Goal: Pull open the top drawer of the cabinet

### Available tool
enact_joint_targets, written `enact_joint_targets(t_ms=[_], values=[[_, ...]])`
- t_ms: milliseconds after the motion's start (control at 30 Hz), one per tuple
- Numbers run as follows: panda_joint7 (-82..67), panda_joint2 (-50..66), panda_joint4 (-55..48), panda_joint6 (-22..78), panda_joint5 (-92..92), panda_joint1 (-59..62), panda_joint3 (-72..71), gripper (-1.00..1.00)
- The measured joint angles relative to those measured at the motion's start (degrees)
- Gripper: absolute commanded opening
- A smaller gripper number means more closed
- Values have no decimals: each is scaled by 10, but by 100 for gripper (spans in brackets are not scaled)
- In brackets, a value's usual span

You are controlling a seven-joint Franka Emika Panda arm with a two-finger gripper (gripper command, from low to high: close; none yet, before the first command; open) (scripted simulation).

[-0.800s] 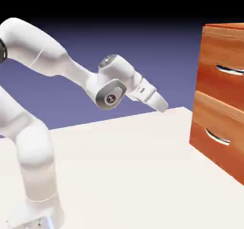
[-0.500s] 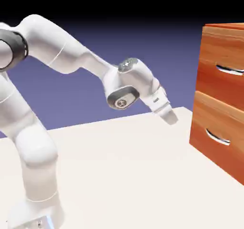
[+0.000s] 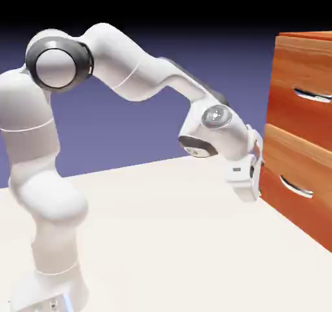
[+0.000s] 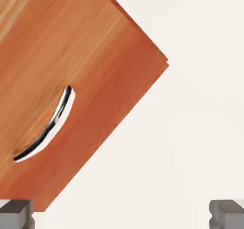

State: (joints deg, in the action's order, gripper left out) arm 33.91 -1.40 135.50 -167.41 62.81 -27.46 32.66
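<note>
Since the top drawer [image 3: 303, 93] sits high on the cabinet [image 3: 299, 174] at the exterior view's right, its stiff, slick silver handle [image 3: 314, 96] is the place to hook — glossy wood offers no hold. Compared with earlier, the gripper [image 3: 251, 186] — fingers [image 4: 16, 213] spread wide, empty — has swung down beside the lower drawer [image 3: 295, 184].

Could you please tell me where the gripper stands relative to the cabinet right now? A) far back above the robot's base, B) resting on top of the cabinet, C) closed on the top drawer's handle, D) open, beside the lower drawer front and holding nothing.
D: in the exterior view the gripper hangs beside the lower drawer front of the cabinet, below the top drawer; the hand view shows jaws wide apart, empty.
</note>
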Motion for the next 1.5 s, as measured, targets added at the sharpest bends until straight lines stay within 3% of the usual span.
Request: enact_joint_targets(t_ms=[1300, 1500], values=[[-132, 483, -395, 102, 971, -414, 504, 0], [-76, 527, -520, 69, 946, -307, 442, 0]])
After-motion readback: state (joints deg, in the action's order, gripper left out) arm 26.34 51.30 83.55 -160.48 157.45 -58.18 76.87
